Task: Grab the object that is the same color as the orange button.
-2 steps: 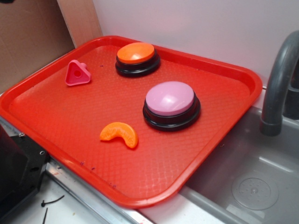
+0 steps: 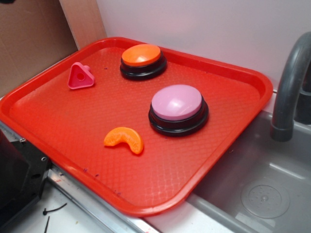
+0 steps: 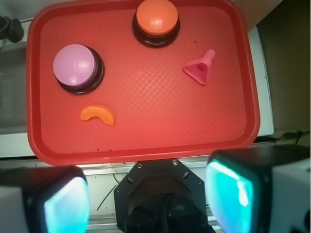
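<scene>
A small orange crescent-shaped object [image 2: 124,139] [image 3: 98,114] lies on the red tray [image 2: 58,126] [image 3: 160,126], toward its near edge. The orange button [image 2: 142,60] [image 3: 156,19] on a black base stands at the tray's far side. My gripper [image 3: 148,199] hangs high above the robot's black base, short of the tray's near rim and well away from the orange object. Its two pads stand wide apart with nothing between them. The exterior view does not show the gripper.
A pink-topped button [image 2: 178,108] [image 3: 77,67] stands just beyond the orange object. A pink triangular piece [image 2: 79,76] [image 3: 200,68] lies on the tray's other side. A grey sink [image 2: 262,189] with a faucet [image 2: 291,82] adjoins the tray. The robot's black base [image 3: 163,194] sits below the tray's near rim.
</scene>
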